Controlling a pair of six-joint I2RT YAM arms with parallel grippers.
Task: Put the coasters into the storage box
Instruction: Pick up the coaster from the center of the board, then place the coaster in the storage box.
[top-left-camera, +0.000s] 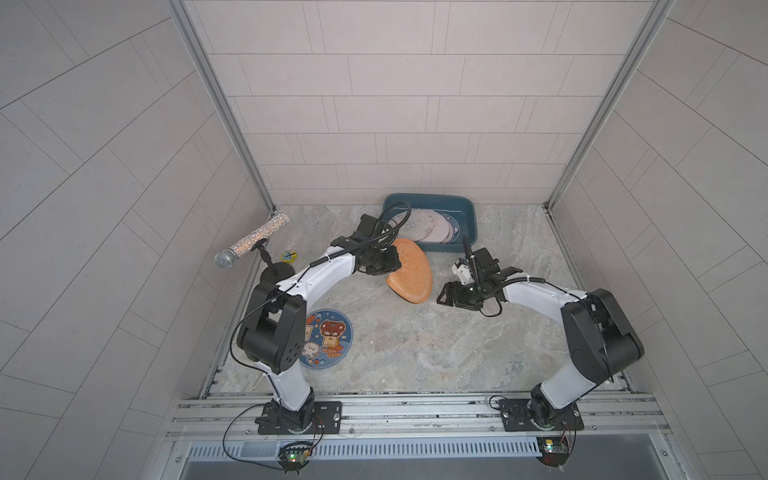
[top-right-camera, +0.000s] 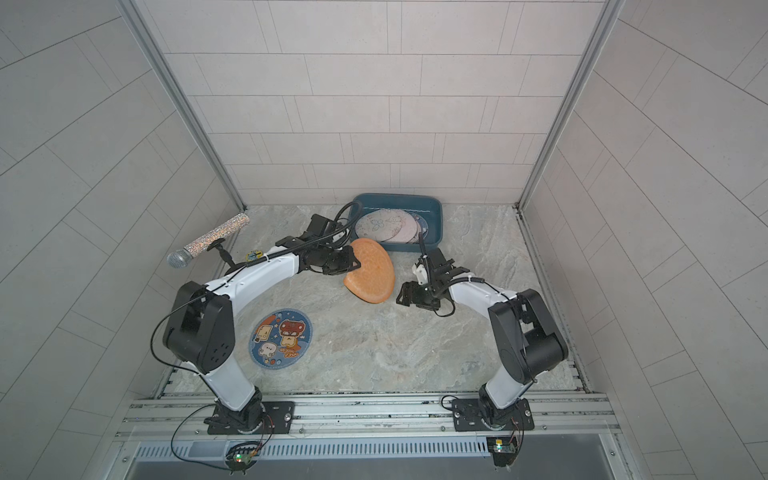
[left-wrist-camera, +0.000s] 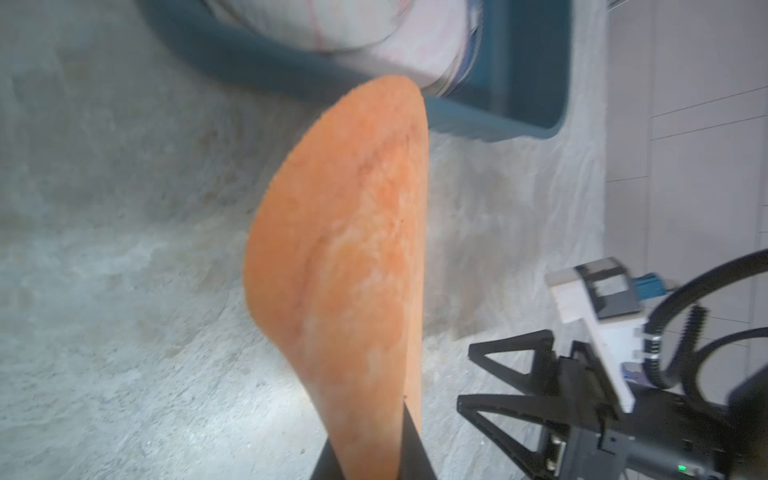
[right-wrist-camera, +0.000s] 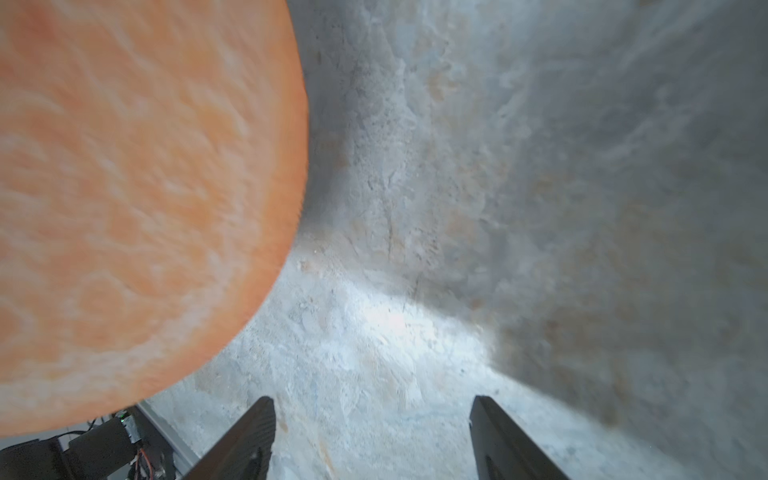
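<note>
Orange coaster droops, pinched by its edge in the left hand, short of the storage box; the right hand stands open, empty. Sagging, it could catch the box wall and slip.

You have one plain orange coaster, mottled with paler streaks in the right wrist view. The blue coaster carries cartoon animals in brown, cream and orange. The storage box is dark teal. The stacked coasters inside it read cream and pink, the uppermost with a butterfly outline. The bench is grey and marbled. The microphone has a glittered champagne handle and a silver head.
</note>
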